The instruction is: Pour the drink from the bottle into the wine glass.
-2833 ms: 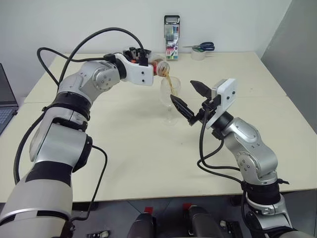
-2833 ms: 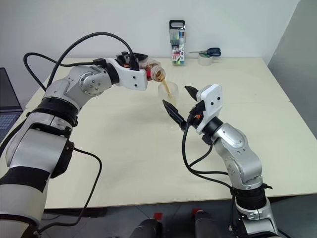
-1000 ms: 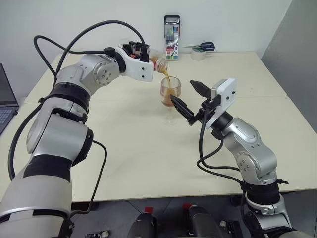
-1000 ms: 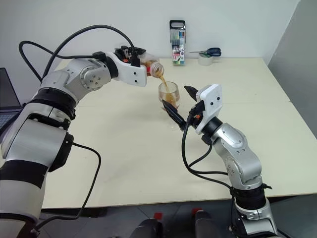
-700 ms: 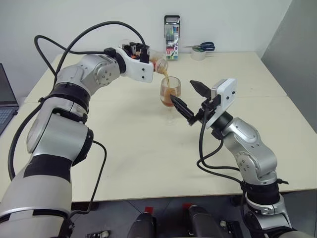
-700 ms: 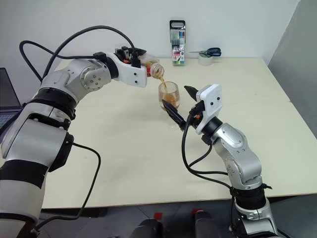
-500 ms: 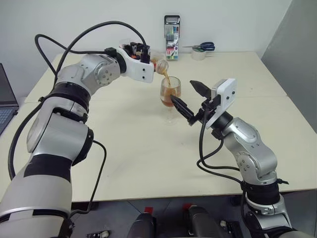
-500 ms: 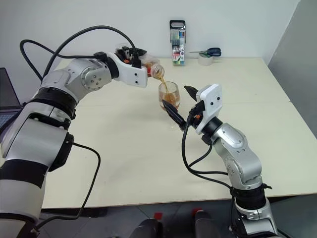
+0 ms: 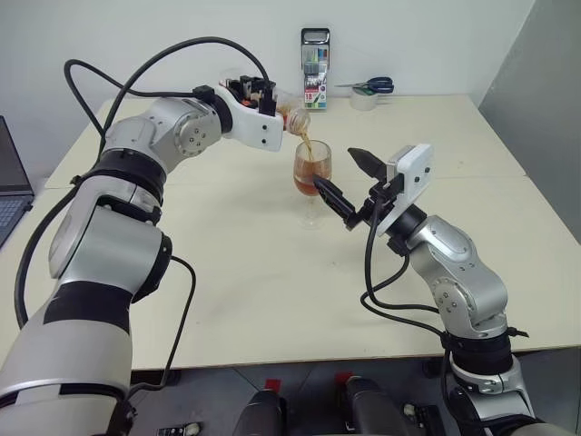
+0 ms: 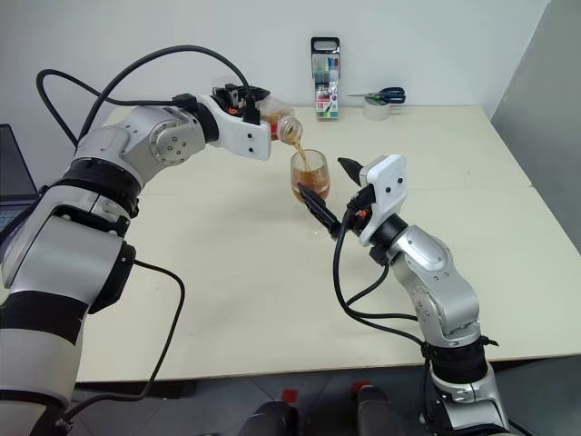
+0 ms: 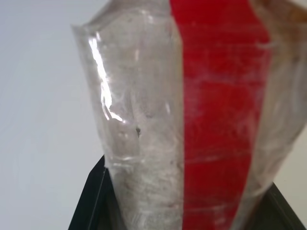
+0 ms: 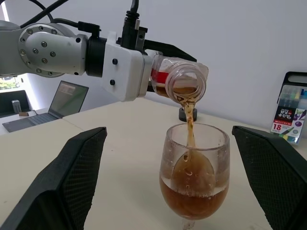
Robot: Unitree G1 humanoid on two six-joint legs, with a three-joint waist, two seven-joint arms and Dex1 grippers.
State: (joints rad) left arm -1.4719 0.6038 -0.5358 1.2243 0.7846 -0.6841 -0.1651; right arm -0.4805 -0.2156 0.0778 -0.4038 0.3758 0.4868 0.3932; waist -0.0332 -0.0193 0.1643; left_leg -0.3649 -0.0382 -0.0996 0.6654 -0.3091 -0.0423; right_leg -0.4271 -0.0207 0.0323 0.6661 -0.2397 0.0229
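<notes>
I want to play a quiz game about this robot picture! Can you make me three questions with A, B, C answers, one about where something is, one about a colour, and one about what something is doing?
1. Where is the bottle?
A. Tipped above the wine glass
B. Lying on the table
C. Beside the scissors

2. What colour is the drink?
A. Green
B. Reddish-brown
C. Blue

3. What is the right gripper doing?
A. Squeezing the glass
B. Holding a marker
C. Open beside the glass, fingers apart

Answers: 1 A, the left gripper holds it tilted over the rim. 2 B, seen in the glass. 3 C, both fingers stand apart from the glass.
</notes>
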